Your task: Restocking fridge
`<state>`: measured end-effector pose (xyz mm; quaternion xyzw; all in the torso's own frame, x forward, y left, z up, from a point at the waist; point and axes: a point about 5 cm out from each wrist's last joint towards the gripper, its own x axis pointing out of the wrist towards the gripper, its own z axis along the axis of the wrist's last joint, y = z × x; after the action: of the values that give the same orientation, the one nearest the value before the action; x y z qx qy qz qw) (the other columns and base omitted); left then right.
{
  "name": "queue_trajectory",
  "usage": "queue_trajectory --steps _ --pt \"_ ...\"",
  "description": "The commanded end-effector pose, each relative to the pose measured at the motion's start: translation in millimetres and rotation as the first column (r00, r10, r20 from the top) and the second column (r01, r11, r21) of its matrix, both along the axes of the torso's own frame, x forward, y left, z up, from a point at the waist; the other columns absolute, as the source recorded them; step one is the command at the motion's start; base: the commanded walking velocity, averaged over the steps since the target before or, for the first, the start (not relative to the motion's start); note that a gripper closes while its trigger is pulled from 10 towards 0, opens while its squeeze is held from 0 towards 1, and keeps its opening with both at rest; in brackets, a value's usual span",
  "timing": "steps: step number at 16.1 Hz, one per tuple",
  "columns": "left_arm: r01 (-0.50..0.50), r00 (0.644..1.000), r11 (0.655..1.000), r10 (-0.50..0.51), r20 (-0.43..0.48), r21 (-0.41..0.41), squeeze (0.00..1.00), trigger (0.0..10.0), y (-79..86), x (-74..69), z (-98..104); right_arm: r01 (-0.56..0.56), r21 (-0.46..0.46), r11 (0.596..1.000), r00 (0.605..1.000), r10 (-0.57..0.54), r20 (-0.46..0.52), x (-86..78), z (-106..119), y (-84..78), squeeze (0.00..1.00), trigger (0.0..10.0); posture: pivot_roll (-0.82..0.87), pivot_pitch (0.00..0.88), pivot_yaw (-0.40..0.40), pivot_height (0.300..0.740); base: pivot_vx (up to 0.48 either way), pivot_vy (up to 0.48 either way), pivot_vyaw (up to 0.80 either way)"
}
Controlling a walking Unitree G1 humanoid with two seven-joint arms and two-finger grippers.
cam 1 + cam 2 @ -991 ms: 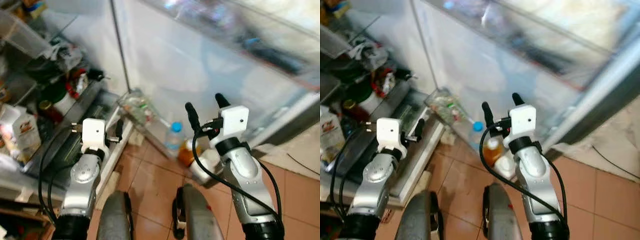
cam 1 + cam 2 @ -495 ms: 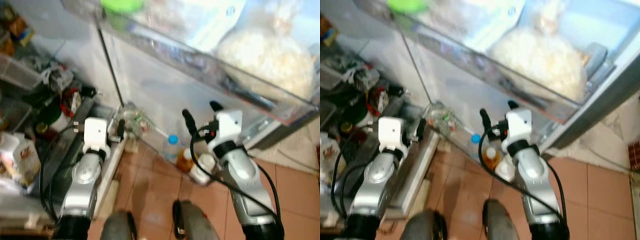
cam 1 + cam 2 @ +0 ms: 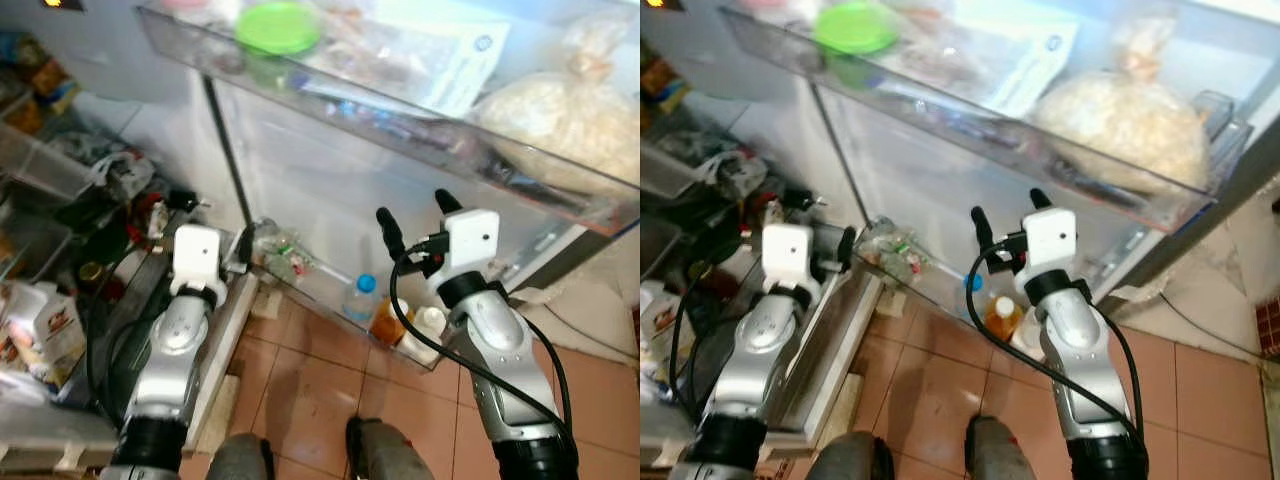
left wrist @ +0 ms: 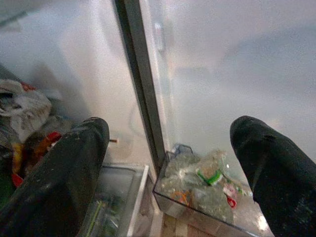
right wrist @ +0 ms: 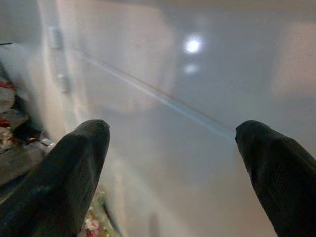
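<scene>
Terracotta floor tiles [image 3: 320, 375] nearest, matte and square. Right gripper [image 3: 412, 214] raised before the open fridge door [image 3: 930, 170], black fingers spread, nothing held. Left gripper [image 4: 168, 163] likewise spread and unloaded, aimed at the door hinge. Low clear door bin [image 3: 300, 275]: crinkled bags, blue-capped bottle [image 3: 360, 297], amber bottle [image 3: 1002, 318]. Upper clear door shelf [image 3: 970, 125]: round green lid [image 3: 852, 27], flat white packet [image 3: 450, 60], lumpy white bag [image 3: 1130, 125]. Left wrist view alone resolves the bagged contents; right wrist view, smooth white panel.
</scene>
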<state>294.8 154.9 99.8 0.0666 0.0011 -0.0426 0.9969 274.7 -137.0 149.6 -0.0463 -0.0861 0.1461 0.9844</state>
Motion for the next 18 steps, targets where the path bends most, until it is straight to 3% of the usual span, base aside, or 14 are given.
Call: queue_trajectory --steps 1,18 --pt "-0.003 1.0 1.0 0.003 -0.018 0.01 0.0 10.0 0.5 -1.8 -5.4 -0.003 -0.02 1.0 1.0 0.003 -0.008 -1.5 -3.3 2.1 0.0 10.0 0.03 0.104 0.018 0.74 0.0 0.0 0.0" --pt "0.011 1.0 1.0 -0.011 -0.013 0.012 0.0 10.0 -1.3 4.9 -5.6 -0.002 -0.007 1.0 1.0 0.002 0.003 2.8 -1.8 4.4 0.0 10.0 0.02 0.092 0.027 0.74 -0.2 0.0 0.0"
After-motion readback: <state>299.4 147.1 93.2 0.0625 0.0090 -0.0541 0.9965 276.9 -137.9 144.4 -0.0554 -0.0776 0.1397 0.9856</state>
